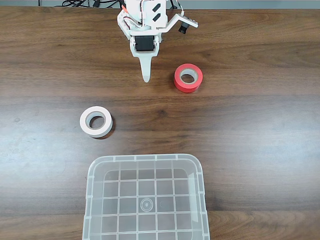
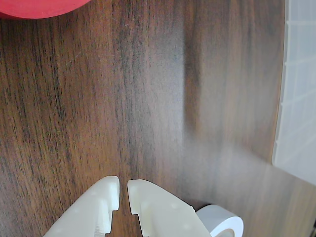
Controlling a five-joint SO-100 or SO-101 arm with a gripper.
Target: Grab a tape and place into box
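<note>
The red tape (image 1: 184,85) lies flat on the wooden table at the upper right of the fixed view; in the wrist view a slice of the red tape (image 2: 34,7) shows at the top left edge. My gripper (image 1: 146,76) hangs to the left of it, apart from it, pointing down at bare wood. In the wrist view the gripper (image 2: 123,190) is shut with nothing between its fingers. The clear box (image 1: 145,158) with a grid bottom stands at the bottom centre, and the box (image 2: 301,98) fills the right edge of the wrist view.
A white tape roll (image 1: 85,122) lies left of centre, between the arm and the bin; the white roll (image 2: 222,219) also peeks out at the bottom of the wrist view. Cables run along the table's far edge behind the arm base (image 1: 145,20).
</note>
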